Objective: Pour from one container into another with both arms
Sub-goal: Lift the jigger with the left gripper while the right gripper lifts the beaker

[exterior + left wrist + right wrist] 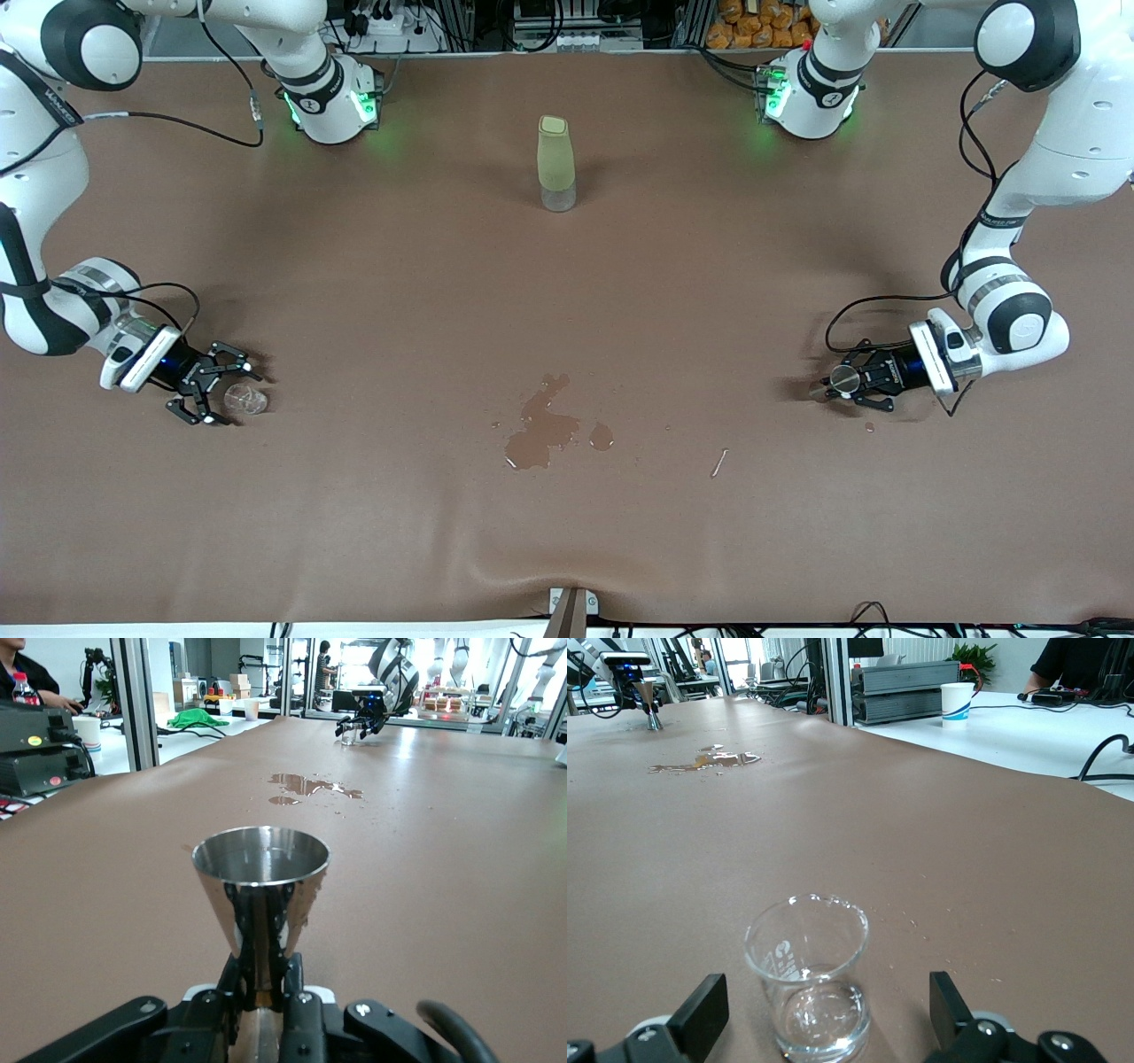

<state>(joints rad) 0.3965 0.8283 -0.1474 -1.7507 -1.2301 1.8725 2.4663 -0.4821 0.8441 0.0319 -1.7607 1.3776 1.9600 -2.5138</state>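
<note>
Spilled liquid (540, 431) wets the desk's middle; left end effector (842, 381) clamps the slick, stiff metal cup (260, 870) low on its stem, right end effector (213, 390) spread around fragile glass (808, 979)

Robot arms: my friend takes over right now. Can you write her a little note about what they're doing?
Left gripper: shut on the metal cup low on its narrow stem, the cup upright at the left arm's end of the table.
Right gripper: open, fingers either side of the small glass, not touching it; the glass stands on the table at the right arm's end.
Spill on the table between them. A tall bottle stands nearer the arms' bases.
Done: metal cup gripped.
Left: close on the glass, lift both, bring them together, pour.
</note>
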